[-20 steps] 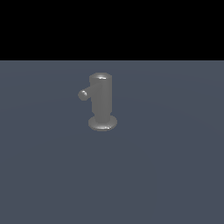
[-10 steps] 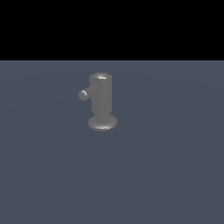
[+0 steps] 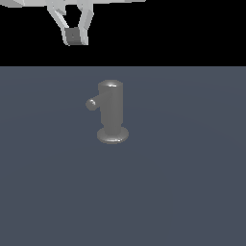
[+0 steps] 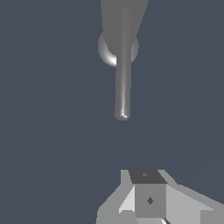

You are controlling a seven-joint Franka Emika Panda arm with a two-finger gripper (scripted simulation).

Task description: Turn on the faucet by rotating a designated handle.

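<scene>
Approach is the step in hand: our gripper (image 3: pixel 76 34) hangs clenched on nothing, well above the faucet (image 3: pixel 112 111) on the floor, so next we must descend beside its side handle (image 3: pixel 93 103) and push it round.

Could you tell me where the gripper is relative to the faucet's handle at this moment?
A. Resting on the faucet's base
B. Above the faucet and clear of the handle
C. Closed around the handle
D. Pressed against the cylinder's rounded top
B: in the exterior view the gripper hangs high above the faucet, with a clear gap to the handle, touching nothing.
</scene>
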